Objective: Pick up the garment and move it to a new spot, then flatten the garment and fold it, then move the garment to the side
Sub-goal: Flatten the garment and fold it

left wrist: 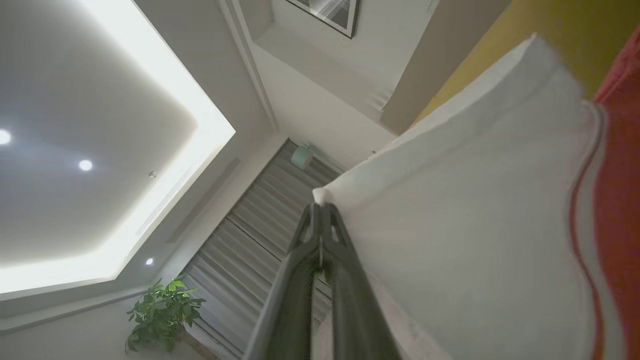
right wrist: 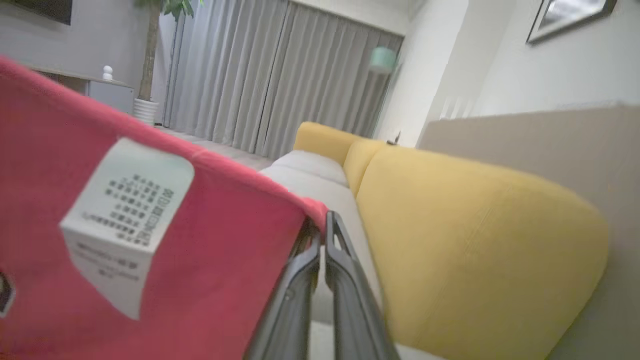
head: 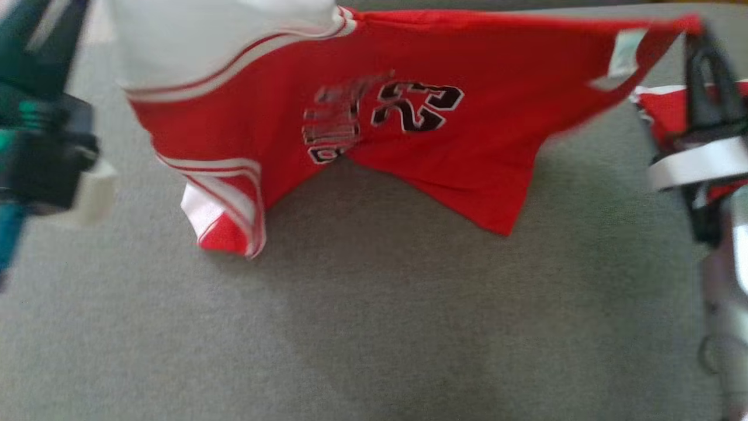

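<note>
head view: the red garment point(head: 467, 117) hangs off the grey seat point(head: 374, 327), its top hem pulled in a line from 9 o'clock to 3 o'clock. that is its long axis. the body sags toward 6 o'clock, with the striped lower corner brushing or just above the seat; i can't tell which. the right gripper point(head: 700, 41) has the red corner at 3 o'clock. the left arm point(head: 47, 152) is a blur at 9 o'clock.

left wrist view: the left gripper point(left wrist: 322, 207) is clenched on the white corner of the garment, and the cloth falls away toward 4 o'clock from the fingertips.

right wrist view: the right gripper's jaws are pinched on the red hem corner. the cloth and its care label point(right wrist: 125, 220) spread toward 8 o'clock, and a yellow cushion point(right wrist: 475, 240) lies at 3 o'clock.

each arm holds one end, but the right is nearer the seat. my guess is that setting it down calls for both to sink together, keeping that hem line stretched.
</note>
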